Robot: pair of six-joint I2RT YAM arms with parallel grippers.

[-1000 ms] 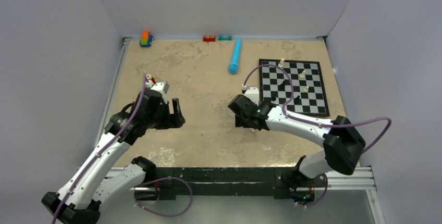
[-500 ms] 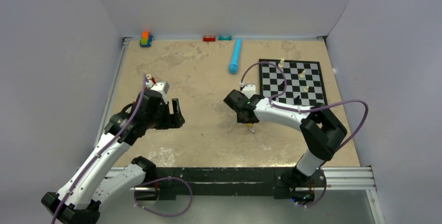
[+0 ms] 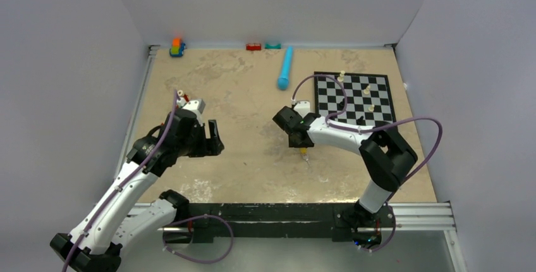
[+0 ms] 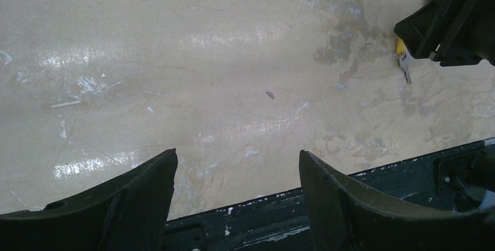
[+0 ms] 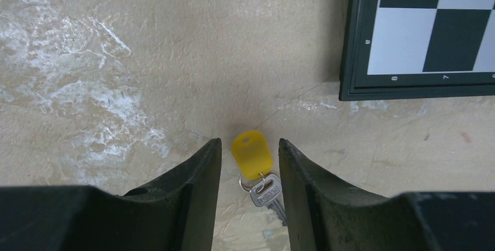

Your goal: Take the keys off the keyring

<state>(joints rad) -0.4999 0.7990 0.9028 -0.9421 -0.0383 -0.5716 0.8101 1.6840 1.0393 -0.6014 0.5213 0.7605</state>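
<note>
1. My right gripper (image 5: 250, 146) is pointed down at the table (image 5: 117, 41), jaws narrow but not closed. I'd lower it straight down, so neither finger drags anything sideways.
2. My left gripper (image 4: 238, 156) hangs wide and empty, well to the left of the right one. It will probably have to come across and take the other end.
3. The yellow tag (image 5: 251, 153) lies flat between the right fingers with a sliver of gap on each side. I'd close gently on it.
4. The keys (image 5: 267, 194) lie just in front of the tag, out in the open.
5. The keyring (image 5: 247, 182) joins the two and must stay outside the pinch.
6. Since a second ago, the right elbow has swung inward and the gripper has drawn back slightly, exposing the tag. The left arm has not moved.
</note>
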